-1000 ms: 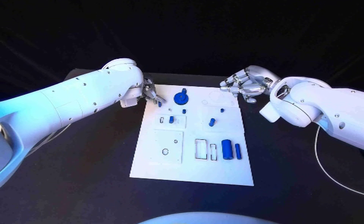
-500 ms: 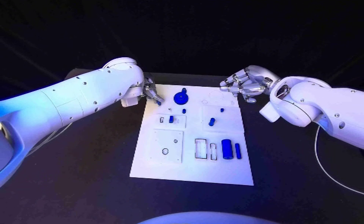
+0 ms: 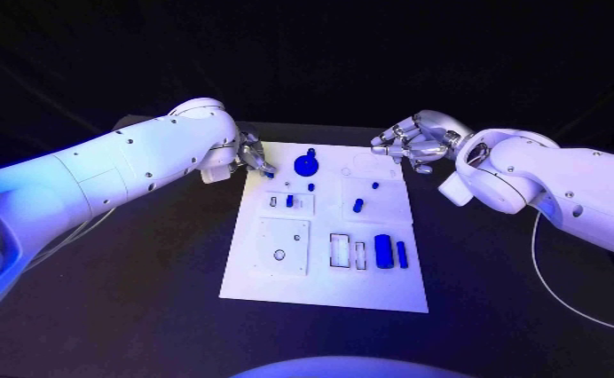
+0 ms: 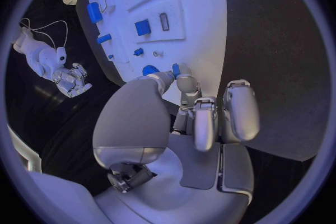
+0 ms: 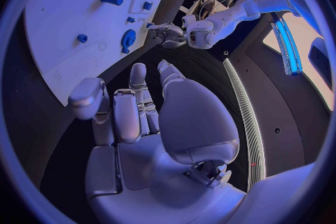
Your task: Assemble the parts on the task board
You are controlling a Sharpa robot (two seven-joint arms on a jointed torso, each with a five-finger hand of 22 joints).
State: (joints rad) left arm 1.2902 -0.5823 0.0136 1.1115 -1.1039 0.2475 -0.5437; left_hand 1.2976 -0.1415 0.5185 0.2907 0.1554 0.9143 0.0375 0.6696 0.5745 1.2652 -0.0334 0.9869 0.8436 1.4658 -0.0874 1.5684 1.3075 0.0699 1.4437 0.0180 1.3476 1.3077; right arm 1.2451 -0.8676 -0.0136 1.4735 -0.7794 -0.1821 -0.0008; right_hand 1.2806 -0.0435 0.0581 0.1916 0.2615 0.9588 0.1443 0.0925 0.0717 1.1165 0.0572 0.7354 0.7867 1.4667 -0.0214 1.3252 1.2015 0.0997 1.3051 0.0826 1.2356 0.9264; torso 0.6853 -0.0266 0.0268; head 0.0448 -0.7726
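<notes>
A: At the far left corner of the task board [image 3: 256,280], what is the left hand [image 3: 254,157] doing?

B: Its fingertips [image 4: 185,79] reach over the board's edge with a small blue part [image 4: 176,69] at the tips. It looks pinched there, though I cannot tell how firm the hold is.

A: And just right of that?

B: A round blue gear [image 3: 306,165] sits near the far edge, with a small blue peg [image 3: 311,152] just beyond it. Nearer the middle lie a small blue block [image 3: 289,201] in a raised pad and another small blue piece [image 3: 358,205] beside it.

A: The near end of the board?

B: A fat blue cylinder [image 3: 384,249] and a thinner blue rod [image 3: 402,254] lie side by side, beside open rectangular slots [image 3: 339,250].

A: The right hand [image 3: 412,142]?

B: It hovers off the board's far right corner, fingers curled inward, holding nothing.
</notes>
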